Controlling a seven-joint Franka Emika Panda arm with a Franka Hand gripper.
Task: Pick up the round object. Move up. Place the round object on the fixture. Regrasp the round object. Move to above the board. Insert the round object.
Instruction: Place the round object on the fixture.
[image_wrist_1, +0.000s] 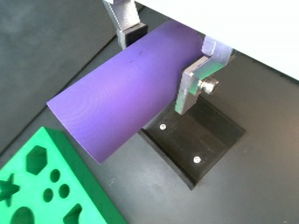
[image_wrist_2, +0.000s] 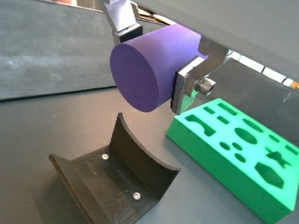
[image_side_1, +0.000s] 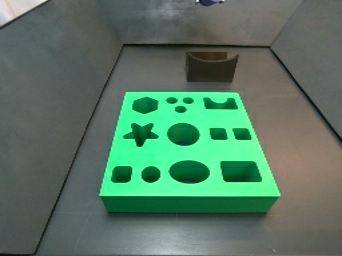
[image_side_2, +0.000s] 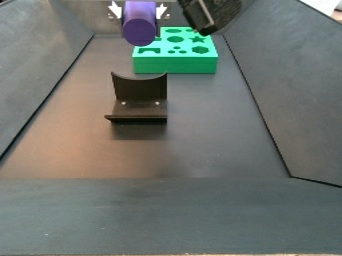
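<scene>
My gripper (image_wrist_1: 162, 61) is shut on the round object (image_wrist_1: 117, 96), a smooth purple cylinder held on its side between the silver fingers (image_wrist_1: 194, 80). In both wrist views it hangs in the air above the fixture (image_wrist_1: 198, 144), a dark block with a curved notch, and does not touch it. Its flat round end (image_wrist_2: 146, 74) faces the camera in a wrist view, with the fixture (image_wrist_2: 111, 179) below. A side view shows the round object (image_side_2: 138, 25) high over the fixture (image_side_2: 136, 100). The green board (image_side_1: 214, 152) with shaped holes lies flat on the floor, away from the fixture (image_side_1: 209, 66).
Dark sloping walls (image_side_1: 80, 90) enclose the black floor on both sides. The board (image_side_2: 150, 62) lies beyond the fixture in a side view. A dark part of the arm (image_side_2: 214, 12) shows at the upper edge there.
</scene>
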